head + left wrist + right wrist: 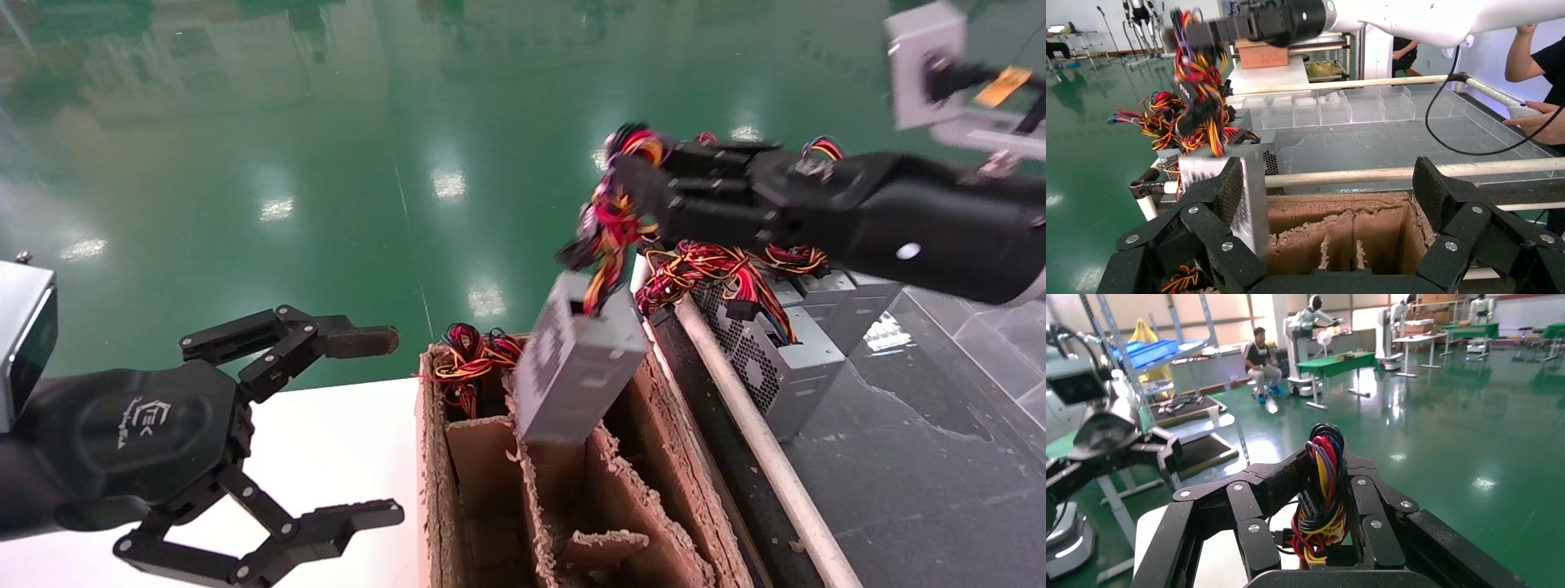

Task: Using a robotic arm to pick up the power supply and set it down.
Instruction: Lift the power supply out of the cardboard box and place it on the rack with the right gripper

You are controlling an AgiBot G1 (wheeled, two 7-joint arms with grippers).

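overhead, right gripper (633, 184) at one o'clock, clamped on the wire bundle (611, 224); power supply (576, 359) dangling tilted beneath, above the cardboard divider box (654, 457); left gripper (359, 425) at eight o'clock, spread wide, holding nothing

The black two-finger right gripper (633, 184) is reaching in from the right, its fingers clamping a bundle of red, yellow, orange and black wires (611, 220). The silver-grey rectangular metal power supply (576, 359) is hanging tilted from those wires, its lower end sitting at the top of a middle compartment of the brown cardboard divider box (572, 482). Another wire bundle (470, 355) is showing in the box's far-left compartment. More grey supplies (784, 359) are lying right of a white rail (760, 441). The black left gripper (359, 425), fingers spread wide, is hovering over a white table (327, 457).
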